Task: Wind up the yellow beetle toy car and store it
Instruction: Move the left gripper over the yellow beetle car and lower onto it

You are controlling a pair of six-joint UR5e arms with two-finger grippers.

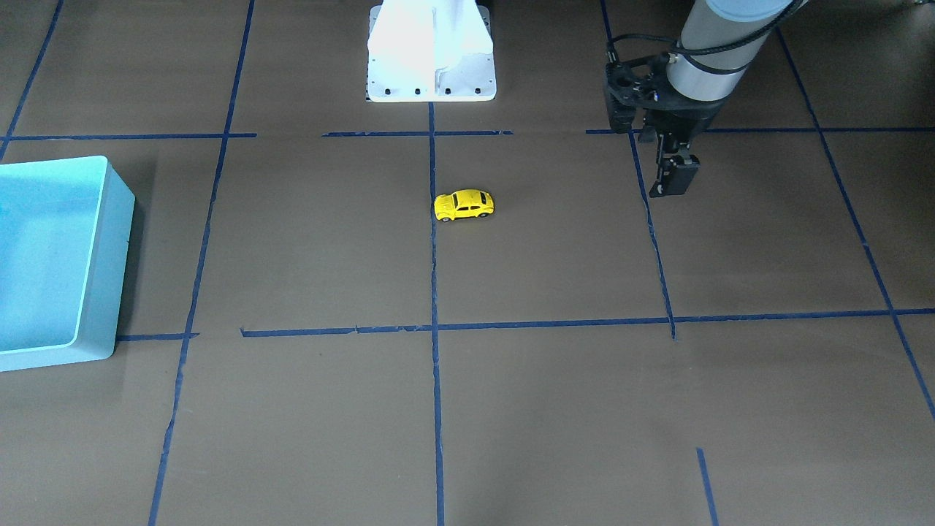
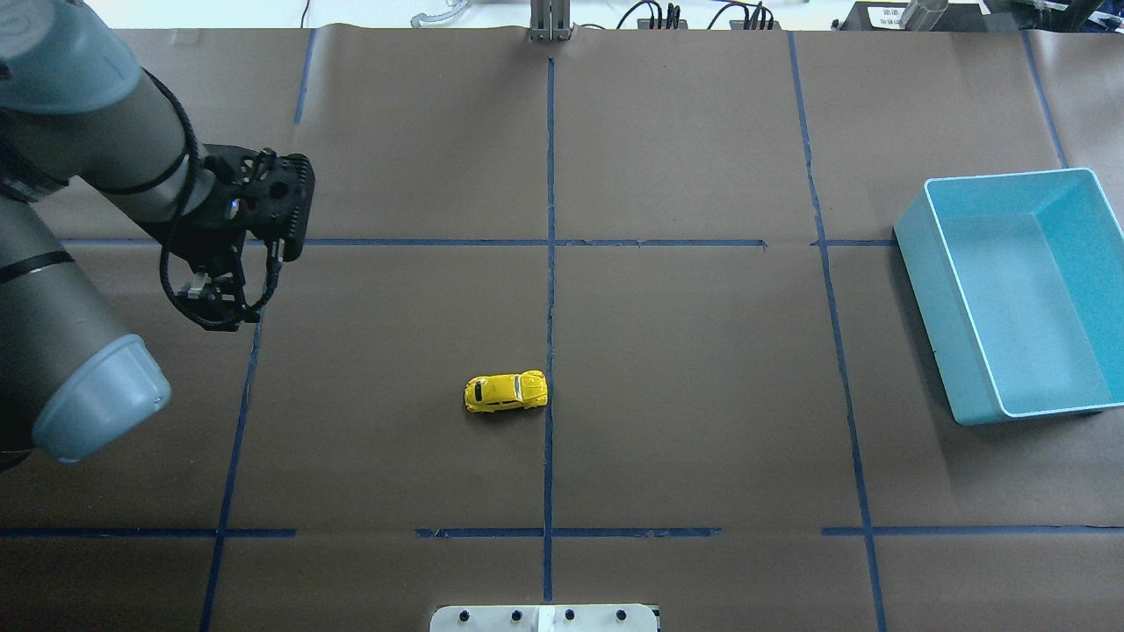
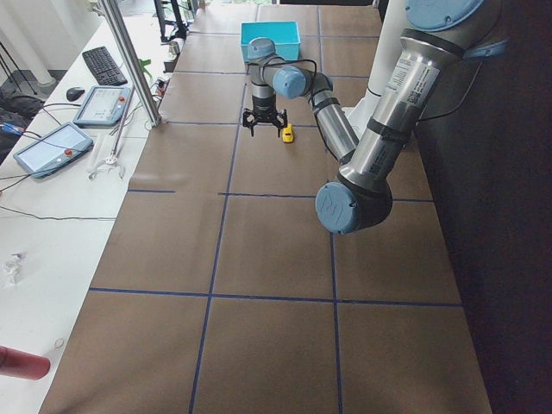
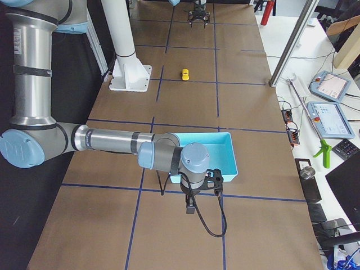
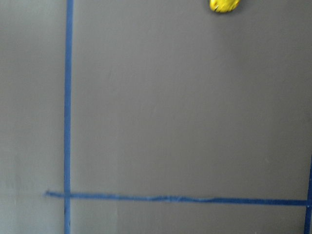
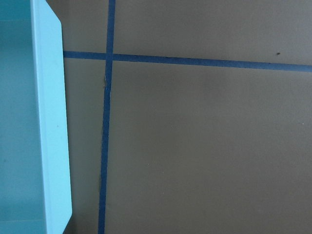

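The left gripper (image 1: 672, 191) is a black, angular metal assembly with looped black cabling. It hangs below a smooth grey tube of the arm, fingers pointing down over the table (image 2: 685, 351). The side views show its fingers splayed apart and nothing between them. Directly under it a blue tape line (image 2: 250, 369) runs across matte brown paper; the left wrist view shows that paper as flat and even, with two tape strips crossing at a right angle.

Out from this gripper, toward the table's middle and well apart from it, sits the yellow beetle toy car (image 1: 464, 205). It is glossy, rounded and humped, with dark windows and small black wheels. It stands upright on its wheels, one end touching the central tape line. In the left wrist view only a blurred yellow sliver shows at the top edge.

Beyond the car, far across the table, stands the light blue bin (image 2: 913, 237), a smooth plastic rectangular tub with rounded corners and a thin pale rim. The right gripper (image 4: 191, 209), black with a trailing cable, hovers just beside the bin's outer wall; I cannot tell how its fingers stand. A strip label (image 4: 17, 40) on the right arm's grey tube is too small to read.

The white base plate (image 1: 431, 66) is painted metal with a row of dark bolts.
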